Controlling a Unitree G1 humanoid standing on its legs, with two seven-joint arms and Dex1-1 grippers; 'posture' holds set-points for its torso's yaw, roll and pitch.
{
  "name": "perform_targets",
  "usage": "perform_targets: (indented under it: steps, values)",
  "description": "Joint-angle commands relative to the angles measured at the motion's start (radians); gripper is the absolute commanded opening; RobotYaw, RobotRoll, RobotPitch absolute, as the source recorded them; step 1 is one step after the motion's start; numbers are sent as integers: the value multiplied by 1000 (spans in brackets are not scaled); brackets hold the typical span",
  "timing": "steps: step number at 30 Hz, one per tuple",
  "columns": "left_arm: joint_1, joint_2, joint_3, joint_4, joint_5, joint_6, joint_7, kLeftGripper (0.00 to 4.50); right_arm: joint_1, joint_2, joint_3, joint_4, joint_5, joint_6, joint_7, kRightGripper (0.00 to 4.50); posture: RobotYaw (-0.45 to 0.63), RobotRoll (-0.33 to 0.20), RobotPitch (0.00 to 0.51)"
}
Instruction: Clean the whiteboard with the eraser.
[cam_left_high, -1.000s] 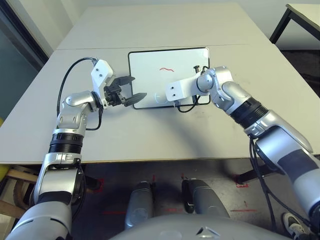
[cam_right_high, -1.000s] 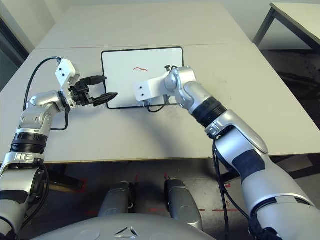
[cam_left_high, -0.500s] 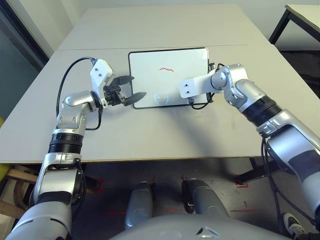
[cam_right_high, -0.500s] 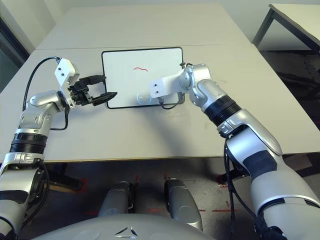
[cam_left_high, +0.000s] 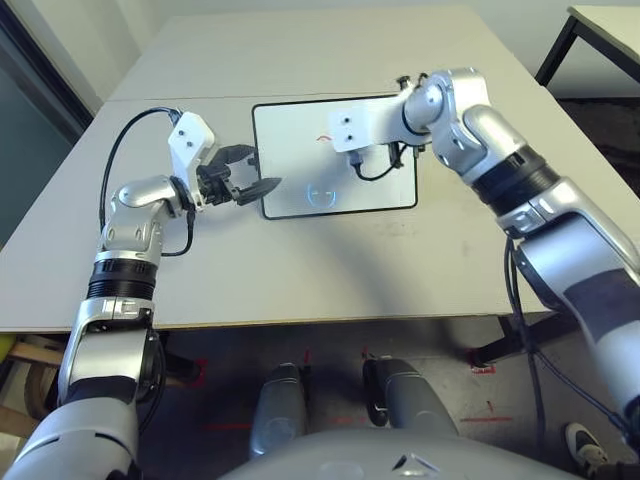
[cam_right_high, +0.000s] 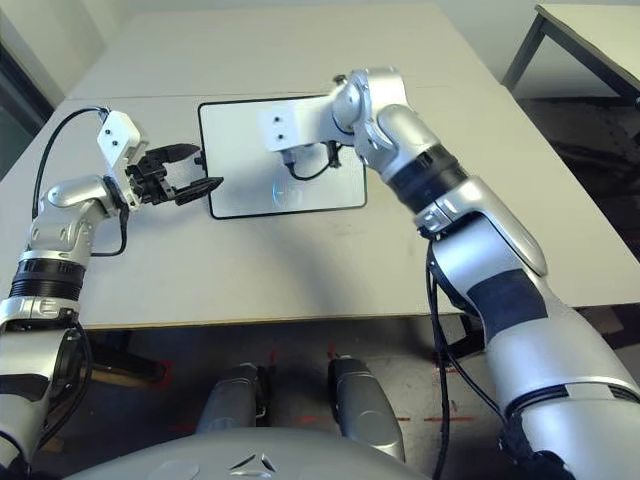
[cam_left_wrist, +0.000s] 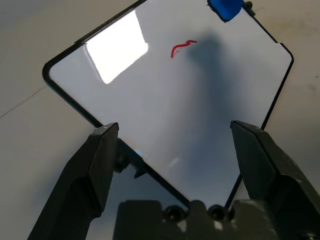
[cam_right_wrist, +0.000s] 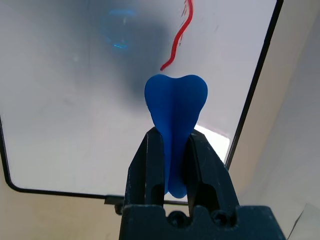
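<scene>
the eraser (cam_right_wrist: 175, 107) is clamped between the right gripper (cam_right_wrist: 172, 150) fingers and held above the whiteboard (cam_left_high: 300, 190), close to a red squiggle (cam_right_wrist: 177, 37). the board is seen flat on the table (cam_left_high: 300, 270). the left gripper (cam_left_high: 250, 175) is held with fingers apart, empty, at the board's left edge.

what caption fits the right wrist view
Right gripper holds the blue eraser above the whiteboard, near a red squiggle.
</scene>
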Motion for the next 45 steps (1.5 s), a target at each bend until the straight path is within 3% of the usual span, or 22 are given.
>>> perform_targets:
  steps: [1,15,45]
  values:
    - [-14,13,10,25,18,-20,7,4500,-41,35,6,109,1,-34,-38,369,-72,0,63]
    - [7,21,27,14,19,-36,35,4500,-164,159,-3,486,13,-136,-192,369,-30,0,59]
    - [76,7,37,-77,-1,1,73,4500,-207,309,-47,637,57,-157,-389,369,23,0,70]
